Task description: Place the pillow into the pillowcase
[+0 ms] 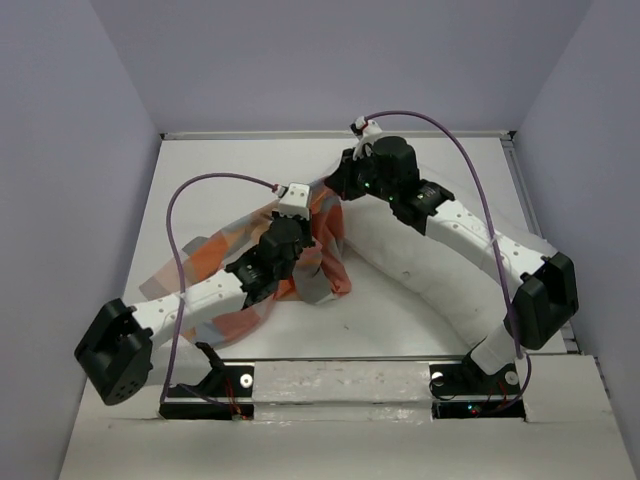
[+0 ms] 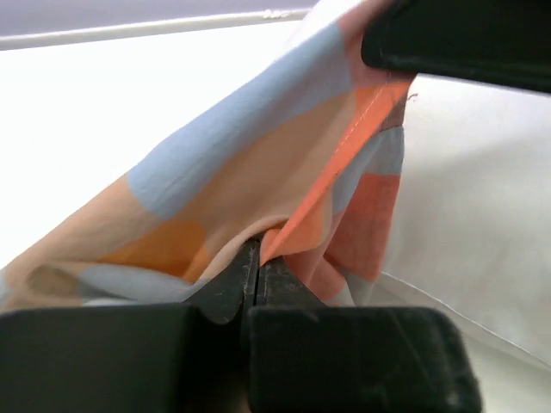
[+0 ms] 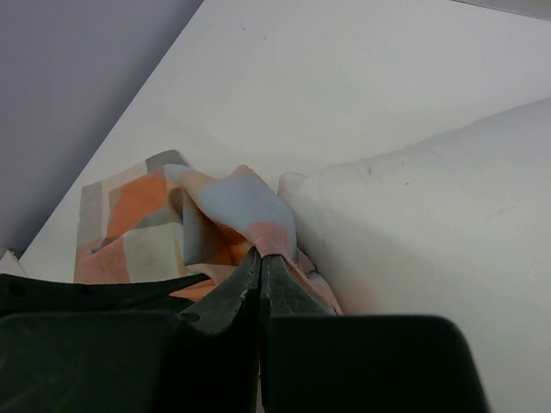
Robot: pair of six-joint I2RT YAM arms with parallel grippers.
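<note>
The checked pillowcase (image 1: 325, 262) in orange, light blue and grey lies bunched across the table's middle and left. The white pillow (image 1: 400, 265) lies to its right, mostly under my right arm. My left gripper (image 1: 295, 255) is shut on the pillowcase's orange hem (image 2: 284, 232). My right gripper (image 1: 335, 190) is shut on a fold of the pillowcase (image 3: 250, 211) right beside the pillow's corner (image 3: 413, 224). The pillow also shows at the right of the left wrist view (image 2: 482, 215). Its tag is not visible.
The white table (image 1: 240, 165) is boxed in by grey walls on three sides, with a raised rim (image 1: 300, 133) at the back. Purple cables (image 1: 200, 200) arch above both arms. The right arm's dark body (image 2: 465, 34) crosses the top of the left wrist view.
</note>
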